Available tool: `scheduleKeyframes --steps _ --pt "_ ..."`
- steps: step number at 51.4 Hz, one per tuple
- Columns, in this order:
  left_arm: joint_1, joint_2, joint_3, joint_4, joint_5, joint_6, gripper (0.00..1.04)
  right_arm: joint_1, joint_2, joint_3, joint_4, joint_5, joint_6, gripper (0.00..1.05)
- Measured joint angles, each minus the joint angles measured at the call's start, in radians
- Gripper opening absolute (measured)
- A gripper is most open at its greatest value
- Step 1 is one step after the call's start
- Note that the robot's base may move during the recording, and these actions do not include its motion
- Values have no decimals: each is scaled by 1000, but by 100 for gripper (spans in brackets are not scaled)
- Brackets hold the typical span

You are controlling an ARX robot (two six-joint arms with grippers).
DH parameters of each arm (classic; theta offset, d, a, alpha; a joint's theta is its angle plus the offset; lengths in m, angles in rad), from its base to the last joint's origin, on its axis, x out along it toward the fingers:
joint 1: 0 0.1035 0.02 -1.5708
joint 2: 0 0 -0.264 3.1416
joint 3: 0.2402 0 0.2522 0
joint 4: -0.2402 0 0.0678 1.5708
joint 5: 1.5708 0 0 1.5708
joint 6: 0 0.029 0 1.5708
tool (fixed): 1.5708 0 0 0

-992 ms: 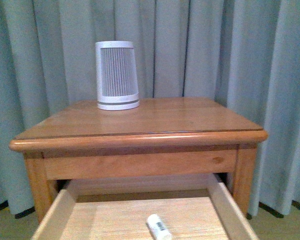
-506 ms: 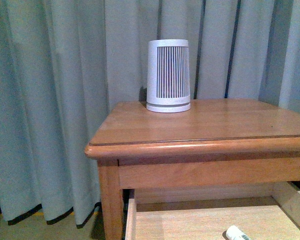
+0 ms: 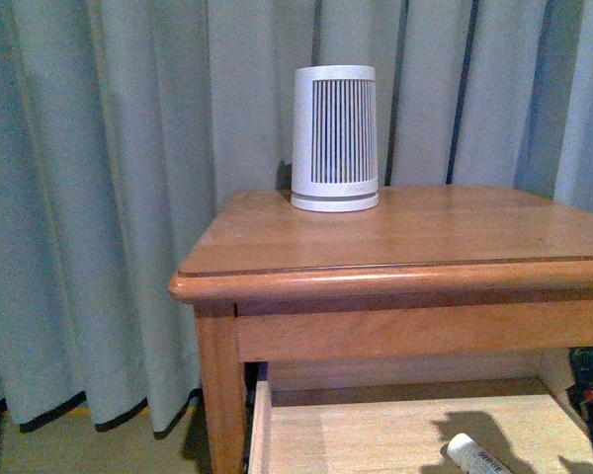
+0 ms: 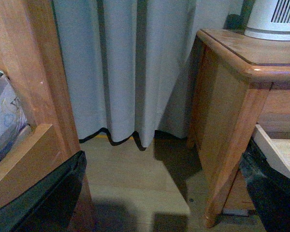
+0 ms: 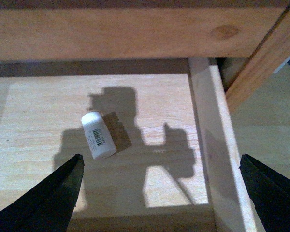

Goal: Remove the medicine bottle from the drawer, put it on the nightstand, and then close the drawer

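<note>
Lying on its side on the pale floor of the pulled-out drawer, the medicine bottle points its cap toward the back, with its dark-printed label facing up. In the front view it shows low at the frame's edge, well under the table top. Nothing touches it.

The right end effector hangs above the drawer with its fingers spread wide and nothing between them. The bottle sits off to one side of the gap, nearer one finger than the other, and the arm's shadow falls just beside it. The left end effector is also spread and empty. It is held out beside the table's leg and looks at the floor and the curtain.

On the table top stands only a white slatted cylinder, toward the back, with bare wood in front of it.

As I judge it, the task is barely begun. The drawer is open, but the bottle has yet to be grasped, lifted and set on top, and the drawer must then be pushed shut.
</note>
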Motion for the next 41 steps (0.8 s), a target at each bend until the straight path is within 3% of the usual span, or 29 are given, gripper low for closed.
scheduleKeyframes --steps 17,41 --pt "0 0 0 0 0 0 98 23 328 113 99 -87 3 98" --pt "0 0 0 0 0 0 98 47 596 288 151 -94 7 98"
